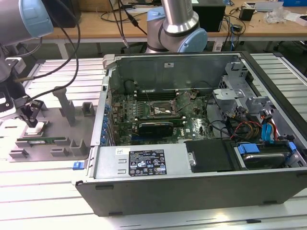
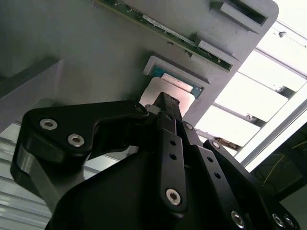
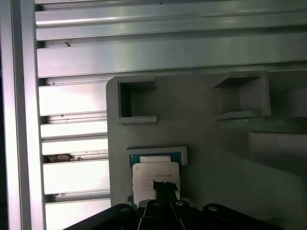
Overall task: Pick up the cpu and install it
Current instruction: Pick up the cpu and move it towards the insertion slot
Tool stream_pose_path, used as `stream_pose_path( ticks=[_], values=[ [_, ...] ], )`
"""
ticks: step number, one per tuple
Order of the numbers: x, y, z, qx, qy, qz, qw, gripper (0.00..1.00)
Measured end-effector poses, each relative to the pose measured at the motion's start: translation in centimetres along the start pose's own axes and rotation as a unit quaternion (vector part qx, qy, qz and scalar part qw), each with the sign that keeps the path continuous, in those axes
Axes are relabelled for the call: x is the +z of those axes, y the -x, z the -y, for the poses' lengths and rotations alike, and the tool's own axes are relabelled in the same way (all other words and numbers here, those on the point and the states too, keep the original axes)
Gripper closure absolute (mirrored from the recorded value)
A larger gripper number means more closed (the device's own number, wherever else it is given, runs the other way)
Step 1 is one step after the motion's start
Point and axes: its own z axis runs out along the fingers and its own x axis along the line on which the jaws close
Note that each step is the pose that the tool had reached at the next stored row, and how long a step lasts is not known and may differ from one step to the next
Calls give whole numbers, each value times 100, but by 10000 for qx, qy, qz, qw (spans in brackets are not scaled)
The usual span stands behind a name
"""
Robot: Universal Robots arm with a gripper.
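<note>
The cpu (image 1: 37, 128) is a small flat silver-grey square lying in a shallow pocket of the grey fixture plate (image 1: 57, 139) at the exterior view's left. My gripper (image 1: 31, 122) hangs right over it, its black tip at or just above the chip's top. In the second wrist view the gripper (image 2: 165, 101) points at the cpu (image 2: 163, 89), and in the first wrist view the gripper (image 3: 165, 186) covers part of the cpu (image 3: 152, 173). The open computer case (image 1: 144, 165) lies to the exterior view's right, with the motherboard's square socket (image 1: 163, 110) exposed.
Grey posts (image 1: 64, 103) and holder blocks stand up from the fixture plate near the gripper. A long green memory stick (image 1: 45, 140) lies in a slot along the plate. The case wall (image 1: 106, 100) rises between the plate and the motherboard. Cables hang over the table at the left.
</note>
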Motion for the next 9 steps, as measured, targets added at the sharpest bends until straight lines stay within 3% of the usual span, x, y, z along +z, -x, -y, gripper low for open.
stream_pose_path(
  ticks=[9],
  values=[
    [11,-1,3,-1,-1,-1,10000,89]
  ],
)
